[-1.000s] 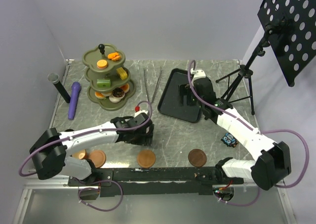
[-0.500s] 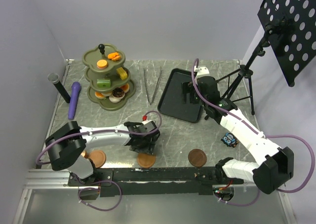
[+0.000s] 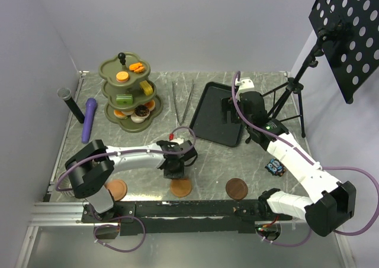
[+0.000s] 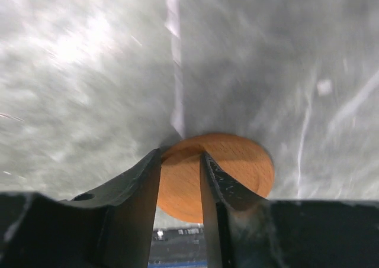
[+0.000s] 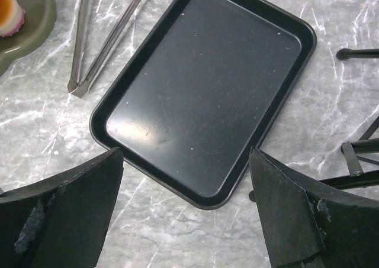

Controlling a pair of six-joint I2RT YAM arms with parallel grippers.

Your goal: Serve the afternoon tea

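Note:
The olive-green three-tier stand stands at the back left with orange, green and brown pastries on its tiers. Three brown saucers lie along the front: left, middle, right. My left gripper is low over the table at the middle saucer's far edge. In the left wrist view its fingers stand a narrow gap apart, with the saucer's rim between them. My right gripper hangs wide open over the right side of the black tray.
Metal tongs lie between the stand and the tray. A purple cylinder and a black tube sit at far left. A tripod with a perforated panel stands at right, and a small patterned object lies by the right arm.
My left gripper has come down at the middle saucer, and its jaws have narrowed. The saucer has shifted slightly right. The right gripper has drifted a little away over the tray.

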